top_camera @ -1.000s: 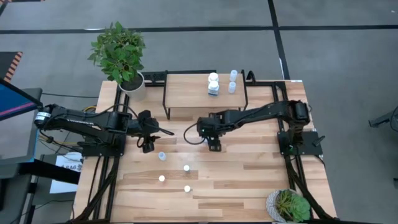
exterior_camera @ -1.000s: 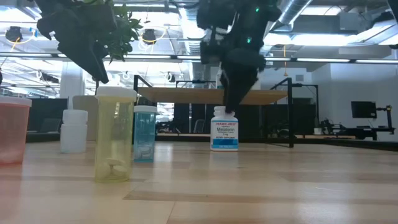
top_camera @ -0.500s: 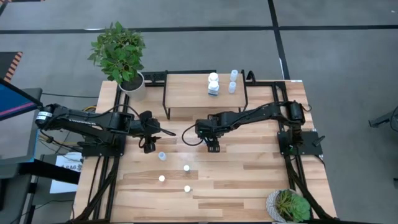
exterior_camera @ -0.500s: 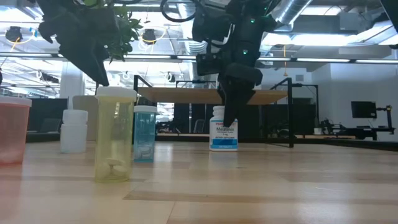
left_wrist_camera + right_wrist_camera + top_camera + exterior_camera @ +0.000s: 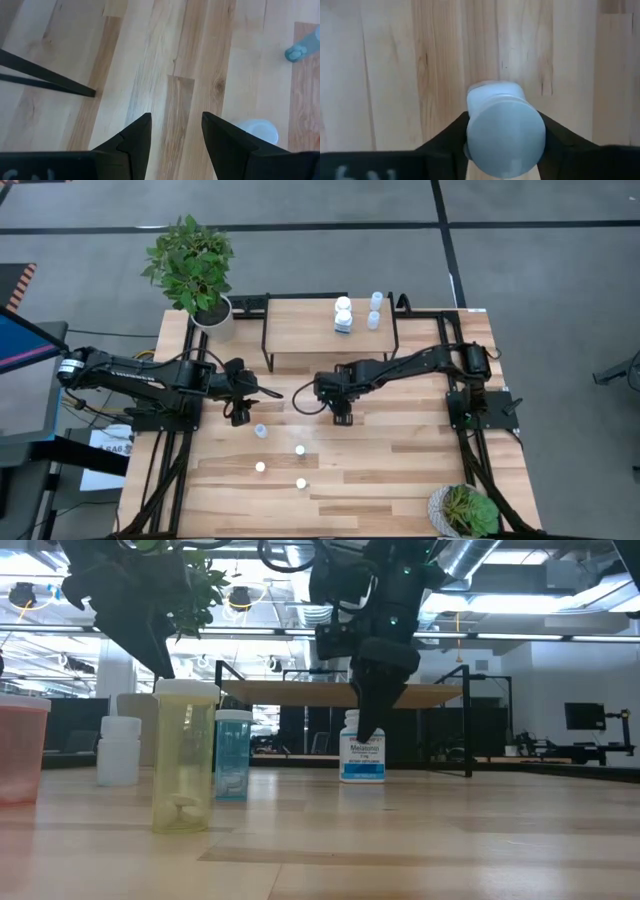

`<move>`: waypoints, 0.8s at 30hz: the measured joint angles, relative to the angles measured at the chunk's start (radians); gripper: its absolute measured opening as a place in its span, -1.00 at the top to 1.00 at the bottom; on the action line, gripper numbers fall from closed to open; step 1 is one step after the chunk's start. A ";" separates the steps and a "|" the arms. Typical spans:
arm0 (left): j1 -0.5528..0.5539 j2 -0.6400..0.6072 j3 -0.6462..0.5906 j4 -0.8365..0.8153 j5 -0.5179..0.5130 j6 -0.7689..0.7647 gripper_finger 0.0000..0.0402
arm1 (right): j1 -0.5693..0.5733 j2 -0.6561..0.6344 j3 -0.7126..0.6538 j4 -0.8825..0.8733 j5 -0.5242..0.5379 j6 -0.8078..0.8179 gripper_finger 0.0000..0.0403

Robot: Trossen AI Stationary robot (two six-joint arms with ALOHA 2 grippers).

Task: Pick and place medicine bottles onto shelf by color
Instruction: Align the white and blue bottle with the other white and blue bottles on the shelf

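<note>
Bottle: white medicine bottle (image 5: 503,127) stands on the counter (image 5: 400,460) before the shelf (image 5: 310,330).
Change: right gripper (image 5: 503,131) has just closed onto it.
Meaning: grasp made; lift looks next.
Left gripper (image 5: 175,131): open, empty, idle near a pale blue bottle (image 5: 260,430).

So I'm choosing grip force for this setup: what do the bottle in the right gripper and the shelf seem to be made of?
The bottle in the right gripper looks like white plastic with a smooth, matte cap; the low view shows a printed label. The fingers sit against its sides. The shelf looks like a light, unglossy wood board with visible grain, on a thin black frame, probably metal.
</note>
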State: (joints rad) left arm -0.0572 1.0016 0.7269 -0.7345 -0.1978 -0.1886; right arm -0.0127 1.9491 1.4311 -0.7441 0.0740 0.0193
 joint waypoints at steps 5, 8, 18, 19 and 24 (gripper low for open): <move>0.000 0.000 0.000 0.000 0.000 0.000 0.19 | 0.024 -0.017 0.068 -0.088 -0.001 0.005 0.17; 0.000 0.000 0.000 0.000 0.000 0.000 0.19 | 0.033 -0.041 0.144 -0.190 0.000 -0.001 0.17; 0.000 0.000 0.000 -0.002 0.000 0.000 0.19 | -0.034 -0.190 0.315 -0.288 0.158 -0.054 0.17; 0.000 0.000 0.000 -0.001 0.000 0.000 0.19 | -0.050 -0.202 0.317 -0.298 0.169 -0.055 0.16; 0.000 0.000 0.000 -0.003 0.000 0.000 0.19 | -0.142 -0.225 0.316 -0.341 0.174 -0.086 0.15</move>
State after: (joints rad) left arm -0.0573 1.0016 0.7265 -0.7380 -0.1980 -0.1883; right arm -0.1548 1.7237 1.7475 -1.0855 0.2477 -0.0665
